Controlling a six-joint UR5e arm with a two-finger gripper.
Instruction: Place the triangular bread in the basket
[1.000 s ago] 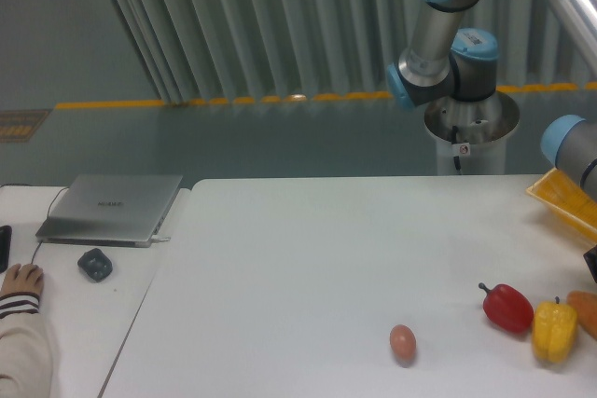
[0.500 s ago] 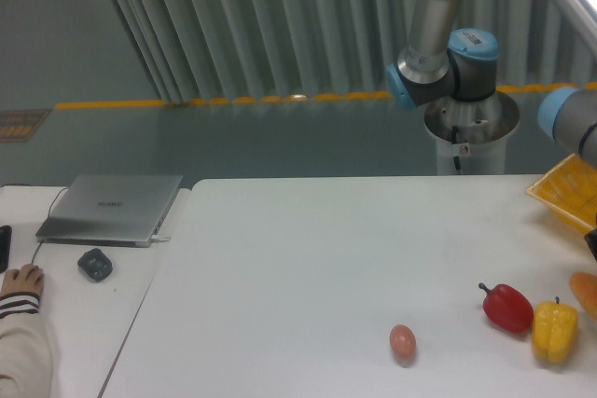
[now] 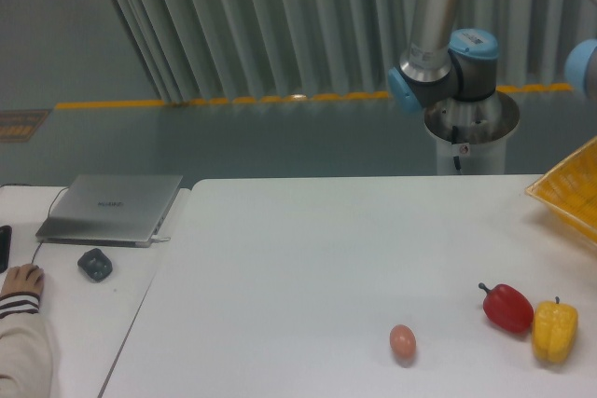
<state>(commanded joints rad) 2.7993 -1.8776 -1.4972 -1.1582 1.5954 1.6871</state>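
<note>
Smooth white table (image 3: 308, 258) bears lattice-walled yellow basket (image 3: 571, 195), glossy peppers; hand unseen, state unknowable.

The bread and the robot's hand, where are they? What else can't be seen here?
- Triangular bread: not visible in the camera view.
- Hand: beyond the right edge, so not in view.
- Basket: only a corner shows; the right edge cuts off its inside.
- Person's hand: body cut off at left.

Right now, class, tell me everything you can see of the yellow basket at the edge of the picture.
Only a corner of the yellow basket shows, cut off by the right edge of the picture. It looks like bright plastic, with lattice walls in a grid and a straight rim. It sits at the right rear of the white table, behind the two peppers and apart from them. Nothing visible touches it.
</note>
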